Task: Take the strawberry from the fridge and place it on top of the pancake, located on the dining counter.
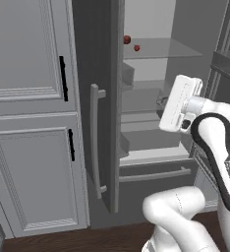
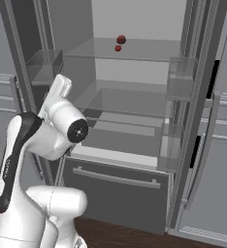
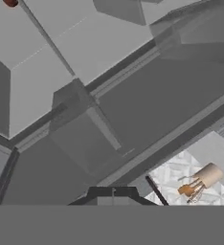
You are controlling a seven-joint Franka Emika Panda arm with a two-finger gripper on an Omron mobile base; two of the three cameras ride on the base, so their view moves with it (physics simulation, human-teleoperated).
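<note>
The fridge [image 1: 107, 98] stands with both doors open, its light grey inside [image 2: 135, 72] in full view. On its upper glass shelf lies the tiny bright red strawberry [image 1: 137, 48] [image 2: 118, 48], just in front of a larger dark red round fruit [image 1: 127, 39] [image 2: 121, 39]. My white hand [image 1: 178, 101] [image 2: 59, 92] hangs before the middle shelves, well below the berry and apart from it. The gripper [image 3: 114, 194] is shut, its dark tips together with nothing between them. A red bit [image 3: 9, 2] peeks in at the hand view's top left corner. The pancake and dining counter are out of view.
Pale grey panelled cabinets [image 1: 33, 123] with black handles stand left of the fridge. The left door's bar handle [image 1: 95, 138] juts out. Door bins [image 2: 176, 87] line the right door. A drawer front [image 2: 115, 184] sits below. A marble-patterned patch with a small tan object [image 3: 200, 182] shows at the hand view's lower right.
</note>
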